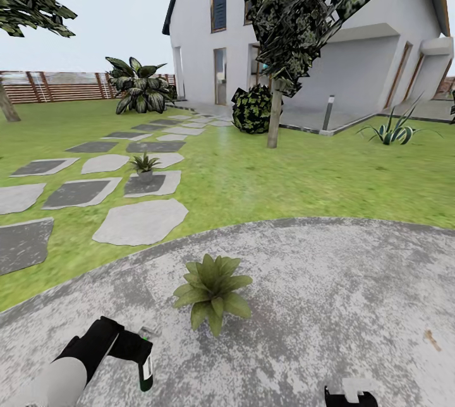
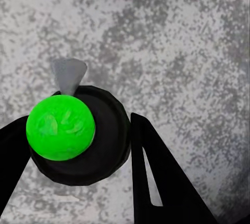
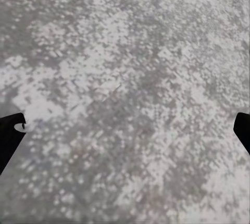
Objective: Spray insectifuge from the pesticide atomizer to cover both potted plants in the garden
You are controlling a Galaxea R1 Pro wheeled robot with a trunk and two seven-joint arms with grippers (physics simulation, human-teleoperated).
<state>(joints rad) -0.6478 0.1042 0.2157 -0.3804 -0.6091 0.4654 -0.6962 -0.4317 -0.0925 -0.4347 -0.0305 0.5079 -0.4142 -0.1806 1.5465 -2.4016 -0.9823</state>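
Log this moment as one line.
left gripper: shut on pesticide atomizer | right gripper: open over paved patch | near potted plant: ahead | far potted plant: stepping stones

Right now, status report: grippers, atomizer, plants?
Left gripper shut on pesticide atomizer. Right gripper open, over paving. Near potted plant just ahead; far potted plant on stepping stones. Path not clear.

- The round grey paved patch [image 1: 328, 306] is speckled grey and white, with a curved edge against the lawn [image 1: 284, 179].
- One potted plant [image 1: 212, 290], a rosette of broad pointed leaves, stands on the patch near that edge.
- Grey stepping stones [image 1: 140, 222] lie in the grass, leading towards the house.
- A second, smaller potted plant [image 1: 145, 165] stands on one of the stones, well apart from the first.
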